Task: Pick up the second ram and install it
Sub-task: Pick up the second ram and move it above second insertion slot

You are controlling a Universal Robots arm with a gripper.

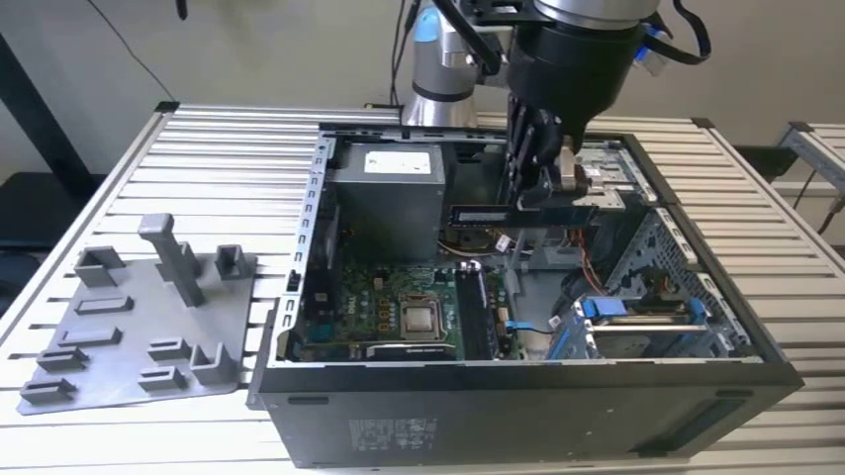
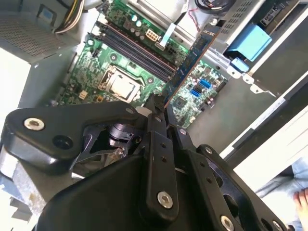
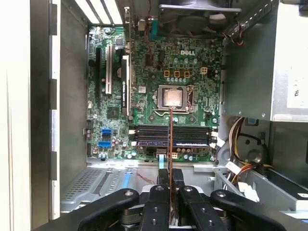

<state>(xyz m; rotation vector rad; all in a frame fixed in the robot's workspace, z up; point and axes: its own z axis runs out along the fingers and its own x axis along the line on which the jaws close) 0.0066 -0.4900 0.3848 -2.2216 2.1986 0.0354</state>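
My gripper (image 1: 547, 198) hangs over the open computer case (image 1: 528, 376), shut on the second ram (image 1: 517, 214). In the exterior view the ram is a dark strip held level above the green motherboard (image 1: 376, 297). In the first wrist view the ram (image 3: 170, 144) is edge-on, a thin line between the fingertips (image 3: 163, 175). It runs across the long black slots (image 3: 144, 135) well below, apart from them. The second wrist view shows the stick's flat side (image 2: 192, 57) reaching out from the gripper (image 2: 158, 107) over the board (image 2: 91, 62).
Inside the case, the power supply (image 1: 390, 193) stands at the back and a drive cage with blue clips (image 1: 634, 312) on the exterior view's right. The processor socket (image 3: 172, 97) sits beside the slots. A grey parts fixture (image 1: 145, 327) lies left of the case. A person's hand (image 2: 301, 202) shows at one edge.
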